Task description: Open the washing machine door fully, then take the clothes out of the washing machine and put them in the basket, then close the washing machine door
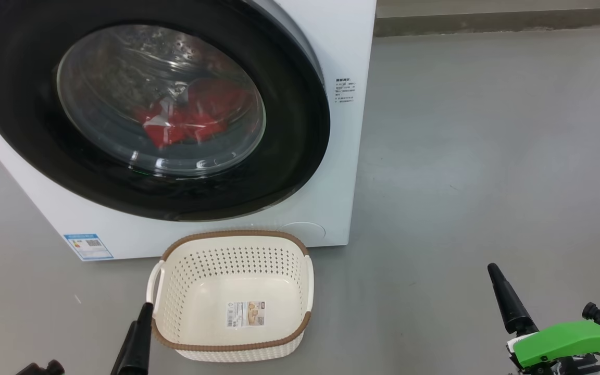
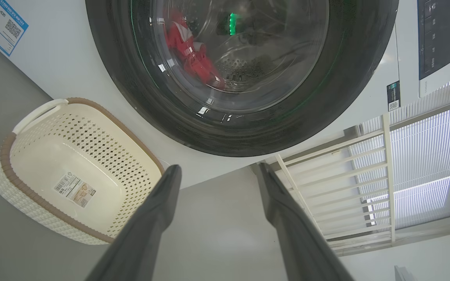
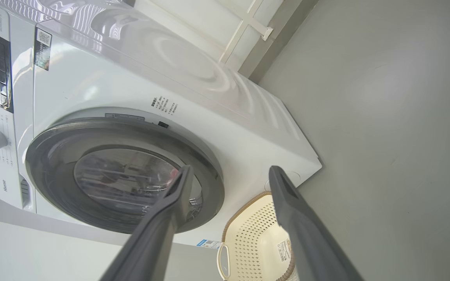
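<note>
Grey floor (image 1: 487,156) carries the washer (image 1: 347,52), door (image 1: 289,130) slightly ajar, red clothes (image 1: 196,120) behind its glass. Basket (image 1: 235,233) stands on the floor just before the washer's front. Left gripper (image 2: 218,167) and right gripper (image 3: 231,168) both spread, gripping nothing, left just beside the basket.

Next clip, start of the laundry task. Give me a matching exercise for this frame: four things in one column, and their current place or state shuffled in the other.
Things
1. washing machine door
2. clothes
3. basket
4. left gripper

Place or state
A. empty, on the floor in front of the washing machine
B. open, holding nothing
C. slightly ajar
D. inside, behind the round window

Pairs: 1-C, 2-D, 3-A, 4-B
</note>
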Motion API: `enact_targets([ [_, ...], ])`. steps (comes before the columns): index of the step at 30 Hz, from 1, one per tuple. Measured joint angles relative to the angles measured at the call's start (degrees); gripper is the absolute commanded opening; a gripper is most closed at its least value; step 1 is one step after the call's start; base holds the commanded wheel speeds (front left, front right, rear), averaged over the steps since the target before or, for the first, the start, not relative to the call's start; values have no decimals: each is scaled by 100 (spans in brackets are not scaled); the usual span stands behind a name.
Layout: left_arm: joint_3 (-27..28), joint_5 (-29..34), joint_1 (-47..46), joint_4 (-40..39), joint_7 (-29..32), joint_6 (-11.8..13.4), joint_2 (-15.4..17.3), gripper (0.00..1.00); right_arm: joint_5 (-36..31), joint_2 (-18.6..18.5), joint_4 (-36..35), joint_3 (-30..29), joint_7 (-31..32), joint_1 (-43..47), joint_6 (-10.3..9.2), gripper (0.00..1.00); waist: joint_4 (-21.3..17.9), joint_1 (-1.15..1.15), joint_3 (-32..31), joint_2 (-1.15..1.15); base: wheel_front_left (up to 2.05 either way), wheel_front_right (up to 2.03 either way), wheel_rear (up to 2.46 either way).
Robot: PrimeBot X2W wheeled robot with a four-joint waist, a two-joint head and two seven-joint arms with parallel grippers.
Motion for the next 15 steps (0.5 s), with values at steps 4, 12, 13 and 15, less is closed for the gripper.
enact_targets([
  [4, -10, 319, 7, -29, -52, 0, 2, 100, -299, -15, 4, 22, -63, 1, 0, 100, 13, 0, -1, 0, 0, 0, 0],
  [12, -7, 971, 8, -90, -201, 0, 5, 100, -802, -57, 8, 57, -201, 5, 0, 100, 33, 0, 6, 0, 0, 0, 0],
  [13, -7, 1036, 8, -100, -201, 0, 8, 100, -876, -62, 8, 62, -214, 5, 0, 100, 35, 0, 7, 0, 0, 0, 0],
  [15, -9, 1223, 8, -115, -245, 0, 8, 100, -1006, -68, 8, 74, -246, 7, 0, 100, 39, 0, 7, 0, 0, 0, 0],
])
